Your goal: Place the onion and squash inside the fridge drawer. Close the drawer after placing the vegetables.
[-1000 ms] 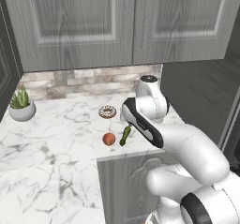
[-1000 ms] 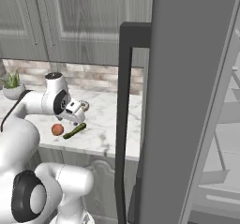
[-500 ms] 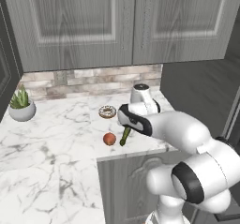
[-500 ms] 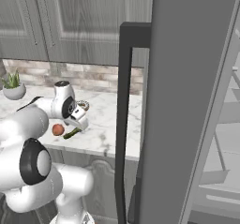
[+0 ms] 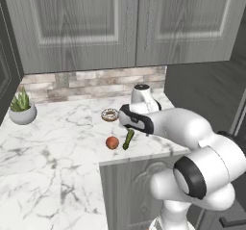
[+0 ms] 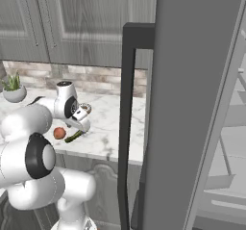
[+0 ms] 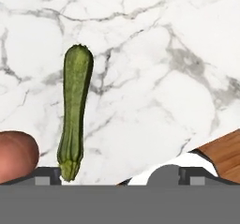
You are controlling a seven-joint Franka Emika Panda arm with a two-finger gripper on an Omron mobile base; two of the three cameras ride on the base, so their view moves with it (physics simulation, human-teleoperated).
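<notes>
**Claw wide open over the squash, both veggies on the marble**

The arm is bent low over the marble table (image 5: 57, 142), with the claw (image 6: 82, 126) hanging right above the squash (image 5: 128, 139), at the end of it nearer the table's front edge. The jaws are spread wide with nothing between them. In the hand view the squash (image 7: 74, 110) lies flat on the marble, running lengthwise up the frame, stem end nearest the camera, and the two dark finger tips sit at the bottom edge, one on either side.

The onion (image 5: 112, 143) sits on the table just beside the squash, close but apart from it, both near the front edge of the table. In the hand view the onion (image 7: 16, 155) pokes in at the lower left, right next to the squash's stem end. In the right base view the onion (image 6: 59, 133) and the squash (image 6: 73, 137) also show side by side.

A frosted donut (image 5: 110, 114) rests a bit farther back, toward the brick backsplash. A small potted plant (image 5: 22, 109) stands at the far left of the table, well apart from everything else. Grey cabinet doors (image 5: 81, 22) hang above.

In the right base view a tall grey fridge door (image 6: 192, 104) with a long dark bar handle (image 6: 128, 123) stands open to the right of the table, with pale shelves visible past it. Can't tell from these views where the drawer is.
</notes>
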